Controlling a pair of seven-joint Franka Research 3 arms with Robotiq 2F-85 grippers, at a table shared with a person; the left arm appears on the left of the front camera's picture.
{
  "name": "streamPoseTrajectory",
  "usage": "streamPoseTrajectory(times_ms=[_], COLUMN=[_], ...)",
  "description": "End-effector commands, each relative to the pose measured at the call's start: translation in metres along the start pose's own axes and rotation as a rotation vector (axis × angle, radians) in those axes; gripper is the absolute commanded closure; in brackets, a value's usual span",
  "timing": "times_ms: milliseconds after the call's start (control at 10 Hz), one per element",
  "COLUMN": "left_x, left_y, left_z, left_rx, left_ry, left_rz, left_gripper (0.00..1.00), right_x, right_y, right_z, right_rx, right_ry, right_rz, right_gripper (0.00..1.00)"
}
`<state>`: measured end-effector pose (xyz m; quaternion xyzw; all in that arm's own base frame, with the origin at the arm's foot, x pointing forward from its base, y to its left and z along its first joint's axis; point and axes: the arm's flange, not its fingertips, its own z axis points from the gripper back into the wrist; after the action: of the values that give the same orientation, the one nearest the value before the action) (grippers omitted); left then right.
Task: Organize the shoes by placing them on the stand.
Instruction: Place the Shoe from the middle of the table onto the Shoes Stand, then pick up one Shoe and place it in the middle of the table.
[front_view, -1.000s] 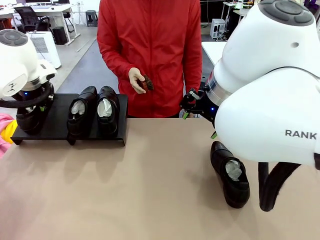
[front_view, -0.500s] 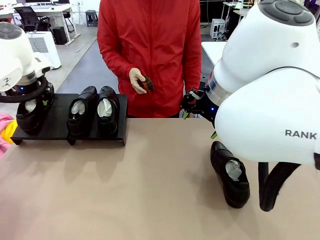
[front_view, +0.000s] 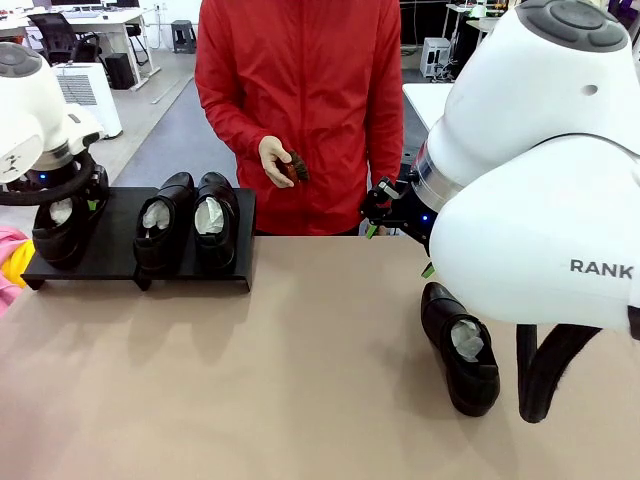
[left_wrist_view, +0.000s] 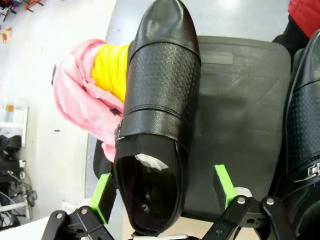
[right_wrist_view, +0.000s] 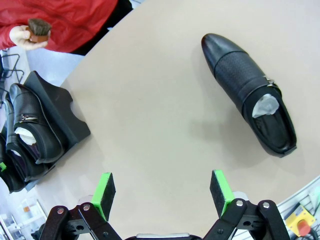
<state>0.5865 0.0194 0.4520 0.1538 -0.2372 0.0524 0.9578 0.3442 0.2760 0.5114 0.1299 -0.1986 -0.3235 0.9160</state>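
Three glossy black shoes stand on the low black stand (front_view: 120, 262). Two of them (front_view: 165, 225) (front_view: 215, 215) sit side by side toward its right end. The third shoe (front_view: 52, 238) is at the stand's left end, with my left gripper (front_view: 68, 207) open around its heel. In the left wrist view that shoe (left_wrist_view: 160, 100) lies between the spread green pads (left_wrist_view: 225, 185), near the stand's (left_wrist_view: 240, 110) outer edge. A fourth shoe (front_view: 460, 345) lies on the table at the right. My right gripper (right_wrist_view: 162, 194) hangs open above the table, away from this shoe (right_wrist_view: 250, 95).
A person in a red jacket (front_view: 300, 100) stands at the far side, one hand holding a small brown brush (front_view: 292, 165). Pink and yellow cloth (left_wrist_view: 95, 95) lies beyond the stand's left end. The tan table (front_view: 300, 380) has free room in the middle.
My left gripper has opened and let go of the shoe at the stand's left end, and the arm has lifted a little. The right arm has stayed still.
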Motion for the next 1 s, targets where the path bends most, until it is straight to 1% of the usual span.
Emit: streamPoseTrajectory(times_ms=[0,400,600,700,800,900], left_x=[0.003,0.000,0.004,-0.001,-0.007,-0.017], left_y=[0.001,0.000,-0.001,-0.004,-0.010,-0.018], left_z=[0.001,0.000,0.034,0.059,0.078,0.095], left_rx=[-0.001,0.000,0.040,0.048,0.073,0.104], left_ry=[-0.007,0.000,-0.030,-0.087,-0.124,-0.190], left_rz=[-0.002,0.000,0.011,0.023,0.040,0.038], left_gripper=[0.00,0.00,0.00,0.00,0.00,0.00], right_x=[0.003,0.003,0.003,0.003,0.003,0.003], right_y=[0.002,0.002,0.002,0.002,0.002,0.002], right_z=[0.000,0.000,0.000,0.000,0.000,0.000], right_rx=[0.006,0.006,0.006,0.006,0.006,0.006], right_ry=[0.013,0.013,0.013,0.013,0.013,0.013], right_rz=[0.017,0.017,0.017,0.017,0.017,0.017], right_gripper=[0.00,0.00,0.00,0.00,0.00,0.00])
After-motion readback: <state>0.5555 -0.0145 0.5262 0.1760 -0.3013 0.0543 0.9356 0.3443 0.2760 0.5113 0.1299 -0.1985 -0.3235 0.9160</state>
